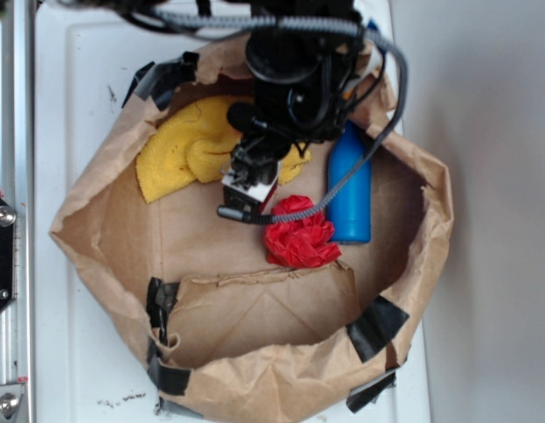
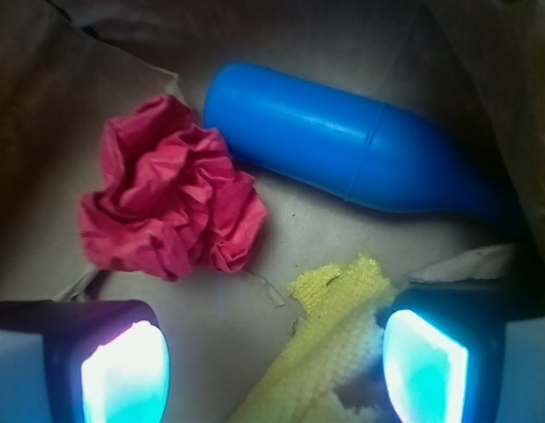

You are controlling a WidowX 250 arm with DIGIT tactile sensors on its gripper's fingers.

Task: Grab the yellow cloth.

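A brown paper bag (image 1: 96,220), its rim rolled down and patched with black tape (image 1: 376,326), sits open on a white surface (image 1: 69,53). Inside it lie three things. The yellow cloth (image 1: 180,150) is bunched in soft folds in the far-left part of the bag, as the exterior view shows it. A blue bottle (image 1: 349,189) lies on its side near the right wall. A red crumpled wad (image 1: 298,240) rests on the bag floor just left of the bottle's lower end.

The gripper (image 1: 247,189) hangs down into the bag from the black arm above, at the cloth's right edge and just above the red wad. A grey braided cable (image 1: 360,167) loops from the arm past the bottle to the gripper's base.

In the wrist view the two fingers (image 2: 122,370) stand apart at the lower corners of the picture, their pads glowing pale blue-white, with bare paper showing between them. A corner of the yellow cloth (image 2: 338,308) reaches up into that gap, lying close against the inner side of the right-hand pad (image 2: 423,366) and well clear of the left-hand one. The fingers are spread and have not closed on it. Beyond them the red wad (image 2: 171,211) and the blue bottle (image 2: 342,141) lie side by side, nearly touching.
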